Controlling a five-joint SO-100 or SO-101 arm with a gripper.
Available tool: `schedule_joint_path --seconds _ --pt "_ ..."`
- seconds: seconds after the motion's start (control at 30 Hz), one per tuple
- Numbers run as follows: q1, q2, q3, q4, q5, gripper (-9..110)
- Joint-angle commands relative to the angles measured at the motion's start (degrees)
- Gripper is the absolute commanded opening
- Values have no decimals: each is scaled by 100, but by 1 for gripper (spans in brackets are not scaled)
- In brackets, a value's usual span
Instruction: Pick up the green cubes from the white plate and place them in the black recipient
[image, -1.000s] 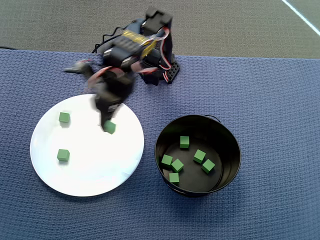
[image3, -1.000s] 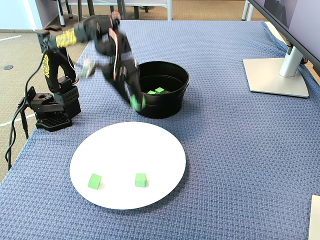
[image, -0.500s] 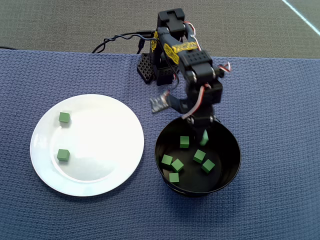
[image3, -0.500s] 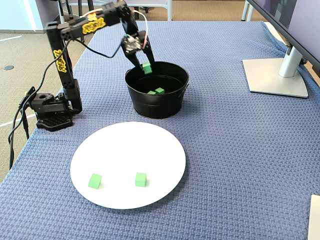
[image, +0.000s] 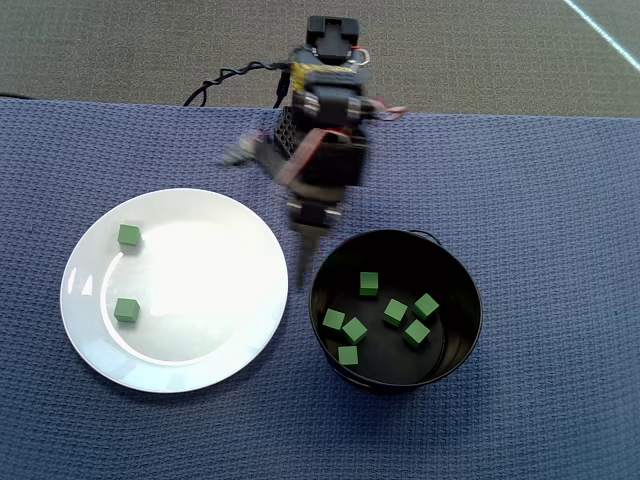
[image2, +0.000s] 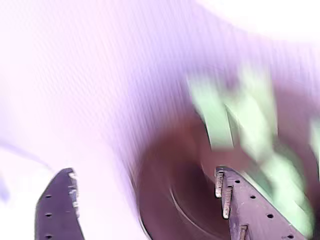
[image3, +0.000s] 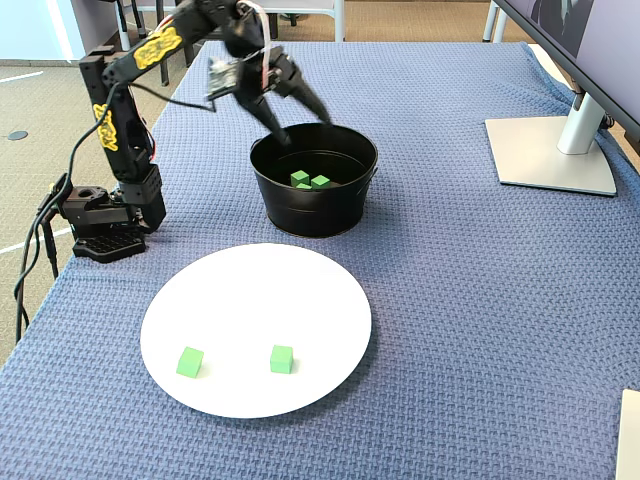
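Observation:
Two green cubes (image: 128, 235) (image: 125, 310) lie on the left part of the white plate (image: 190, 290). In the fixed view they sit near the plate's (image3: 260, 300) front, cubes (image3: 189, 361) (image3: 281, 359). The black recipient (image: 472, 300) holds several green cubes (image: 369, 283); three show in the fixed view (image3: 300, 178) inside the recipient (image3: 315, 208). My gripper (image: 303, 255) hangs open and empty over the gap between plate and recipient, above the recipient's rim in the fixed view (image3: 305, 128). The wrist view is motion-blurred: the gripper (image2: 145, 175) holds nothing, with a dark recipient (image2: 175, 200) and green smears below.
The arm's base (image3: 105, 225) stands midway along the blue cloth's left edge, with cables trailing off the edge. A monitor stand (image3: 550, 150) sits at the far right of the fixed view. Blue woven cloth (image: 560, 200) surrounds plate and recipient.
The gripper carried a green cube from the plate to over the recipient and opened. One more cube now lies in the recipient, and the arm has swung back toward the plate side.

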Motion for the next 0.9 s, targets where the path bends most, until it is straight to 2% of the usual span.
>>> schedule_joint_path --seconds 0.0,0.17,0.4,0.57,0.87 --pt "1116 44 18 -246 -1002 26" --pt "2443 -1116 290 -1310 -2092 27" --pt "3489 -3006 -993 -1503 -2874 27" --pt "3709 -3647 -1380 -1626 -3085 27" --pt "3709 -4939 -2672 -1090 -3568 27"
